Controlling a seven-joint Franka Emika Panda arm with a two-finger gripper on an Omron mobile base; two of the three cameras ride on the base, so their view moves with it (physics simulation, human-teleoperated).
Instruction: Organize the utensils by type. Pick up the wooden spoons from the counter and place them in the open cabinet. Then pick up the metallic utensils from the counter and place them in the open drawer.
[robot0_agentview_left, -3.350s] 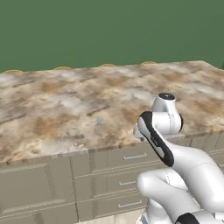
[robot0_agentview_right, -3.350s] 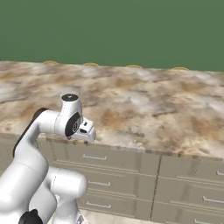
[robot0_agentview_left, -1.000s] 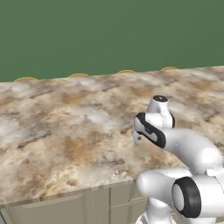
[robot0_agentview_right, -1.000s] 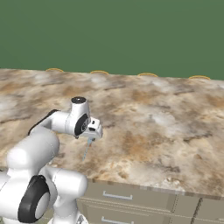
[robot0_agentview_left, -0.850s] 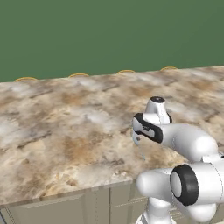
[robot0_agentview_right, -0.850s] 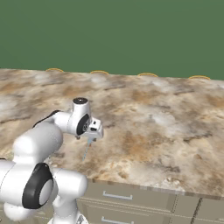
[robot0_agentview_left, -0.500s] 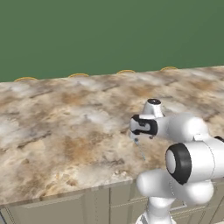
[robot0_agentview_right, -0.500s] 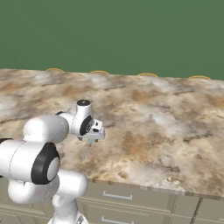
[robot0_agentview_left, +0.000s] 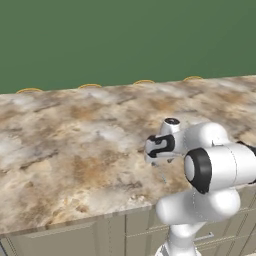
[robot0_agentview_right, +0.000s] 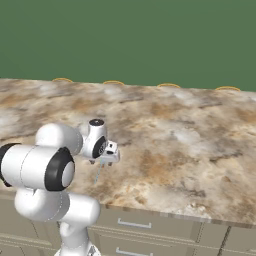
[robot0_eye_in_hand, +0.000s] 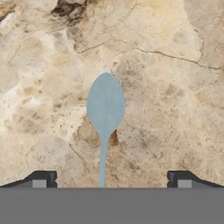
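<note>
1. The task looks far from done: the pale-blue spoon (robot0_eye_in_hand: 104, 118) lies flat on the counter (robot0_agentview_left: 75, 150), not yet picked up.
2. The gripper (robot0_eye_in_hand: 111, 180) hangs over the spoon's handle, fingers spread wide, holding nothing.
3. Spoon: smooth, pale-blue oval bowl, thin stem. Counter: mottled beige stone.
</note>
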